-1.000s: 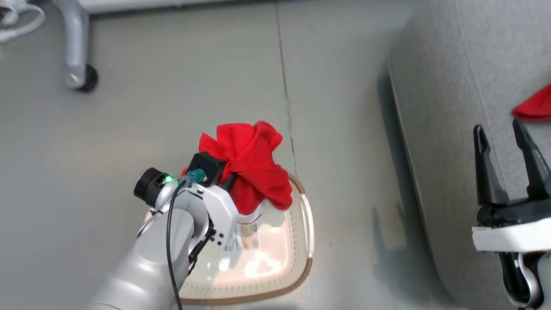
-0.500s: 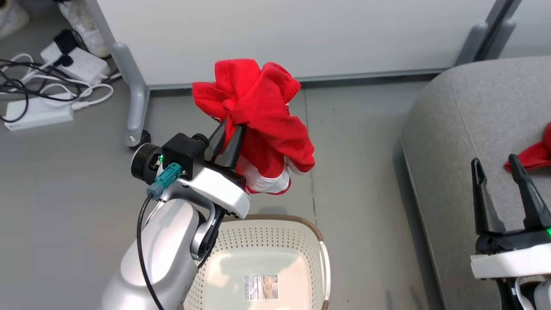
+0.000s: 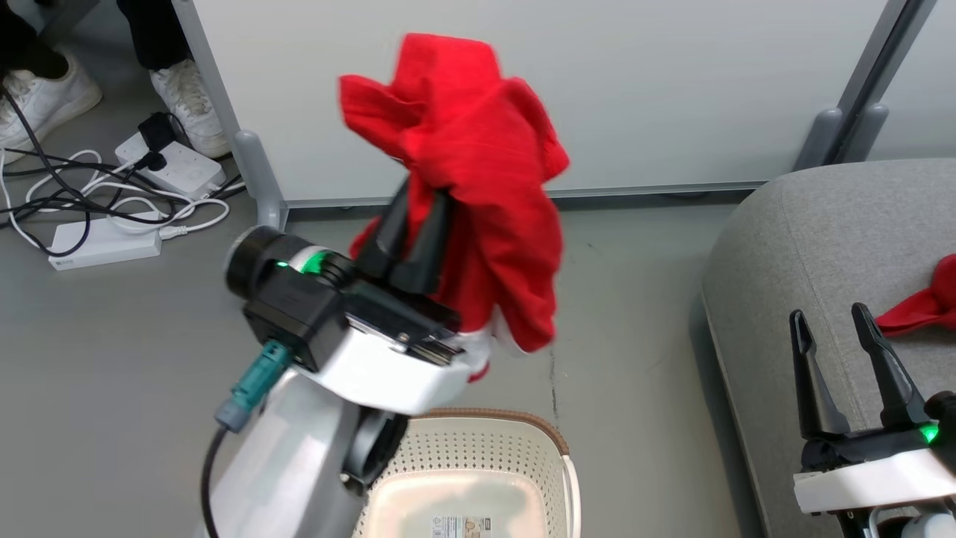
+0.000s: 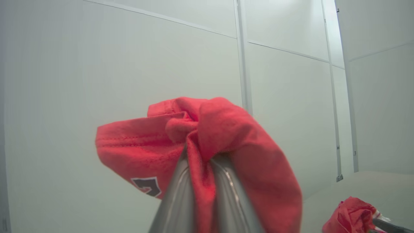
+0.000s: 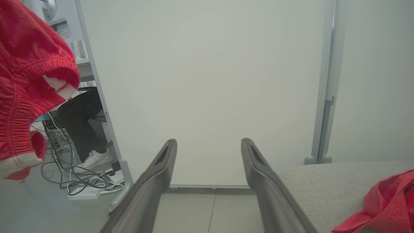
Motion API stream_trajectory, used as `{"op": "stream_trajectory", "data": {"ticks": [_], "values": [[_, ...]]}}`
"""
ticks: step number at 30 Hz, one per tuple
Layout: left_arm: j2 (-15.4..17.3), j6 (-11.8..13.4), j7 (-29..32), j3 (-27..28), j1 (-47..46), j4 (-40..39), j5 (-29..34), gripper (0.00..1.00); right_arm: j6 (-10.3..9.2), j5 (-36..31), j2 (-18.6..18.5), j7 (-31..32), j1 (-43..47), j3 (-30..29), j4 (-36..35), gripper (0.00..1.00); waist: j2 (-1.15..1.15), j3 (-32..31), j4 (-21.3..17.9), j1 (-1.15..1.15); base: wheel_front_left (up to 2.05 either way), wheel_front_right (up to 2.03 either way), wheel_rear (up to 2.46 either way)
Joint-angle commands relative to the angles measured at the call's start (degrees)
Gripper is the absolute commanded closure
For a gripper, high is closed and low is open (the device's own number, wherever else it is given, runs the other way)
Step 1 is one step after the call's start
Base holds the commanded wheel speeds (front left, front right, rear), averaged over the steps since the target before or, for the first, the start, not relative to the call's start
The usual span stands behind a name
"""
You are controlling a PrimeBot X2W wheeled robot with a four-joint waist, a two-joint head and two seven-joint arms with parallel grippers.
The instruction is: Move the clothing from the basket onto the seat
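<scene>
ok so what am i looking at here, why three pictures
A wheeled robot with two arms, each ending in a two-fingered gripper. One picture comes from a camera on its head, looking down; the other two from its wrists, looking along the fingers. The left gripper is shut on a red garment, held up clear of the pale basket on the floor. The right gripper is open and empty, near the grey seat, where a second red garment lies.
</scene>
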Motion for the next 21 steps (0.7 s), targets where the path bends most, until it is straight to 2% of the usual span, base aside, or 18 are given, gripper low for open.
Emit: {"op": "stream_trajectory", "data": {"ticks": [1, 10, 21], "values": [[0.12, 0.37, -0.05, -1.22, 0.82, -0.66, -0.55, 1.00, 0.01, -0.53, -0.03, -0.09, 0.67, 0.08, -0.03, 0.00, 0.00, -0.19, -0.25, 0.00, 0.00, 0.00, 0.00], [0.13, 0.40, -0.05, -10.81, 2.12, 0.28, -3.27, 1.00, 0.01, -0.43, 0.28, -0.09, 0.93, 0.20, 0.38, 0.00, 0.00, -0.81, -1.49, 0.00, 0.00, 0.00, 0.00], [0.10, 1.41, -0.05, -11.88, 2.19, 1.50, -3.94, 1.00, 0.01, -0.49, 0.27, -0.09, 1.00, 0.33, 0.04, 0.00, 0.00, -1.18, -2.38, 0.00, 0.00, 0.00, 0.00]]}}
